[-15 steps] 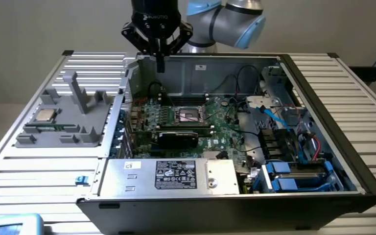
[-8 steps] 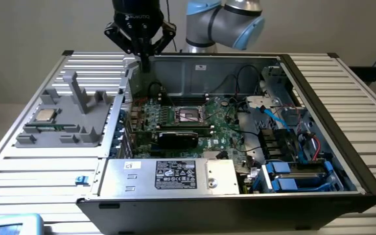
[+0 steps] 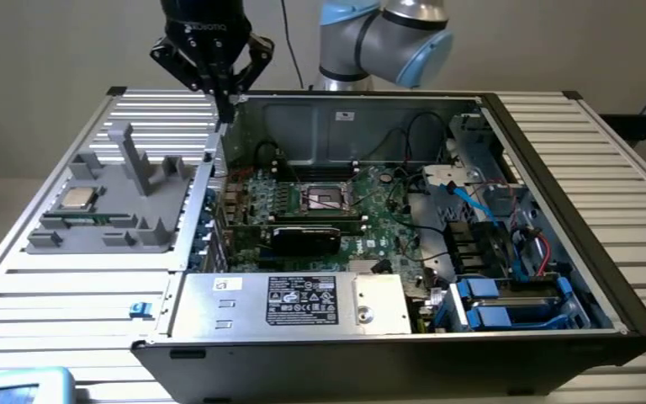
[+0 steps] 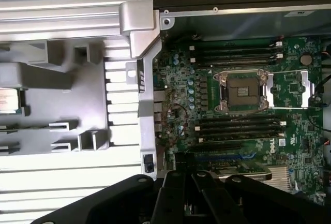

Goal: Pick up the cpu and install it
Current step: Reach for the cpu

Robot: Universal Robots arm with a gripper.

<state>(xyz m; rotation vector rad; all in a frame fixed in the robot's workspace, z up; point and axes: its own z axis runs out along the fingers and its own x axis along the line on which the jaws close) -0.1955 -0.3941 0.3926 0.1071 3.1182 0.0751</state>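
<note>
The cpu (image 3: 77, 199), a small square chip with a silvery-beige top, lies flat on the grey holder (image 3: 121, 223) at the exterior view's left, outside the computer case. In the wrist view the cpu (image 4: 9, 101) sits at the picture's edge. My black gripper (image 3: 223, 103) hangs high above the case's back corner, beside the holder, shut with nothing between its fingers. Its closed fingers (image 4: 182, 193) also appear in the wrist view. The motherboard socket (image 3: 325, 199) (image 4: 243, 90) lies bare with its metal frame flipped open.
The open computer case (image 3: 570, 210) holds the green motherboard (image 3: 379, 227), a silver power supply box (image 3: 289, 301), cables and blue drive bays (image 3: 514, 303). Grey posts (image 3: 135, 160) rise from the holder. The ribbed aluminium table (image 3: 65, 295) surrounds the case.
</note>
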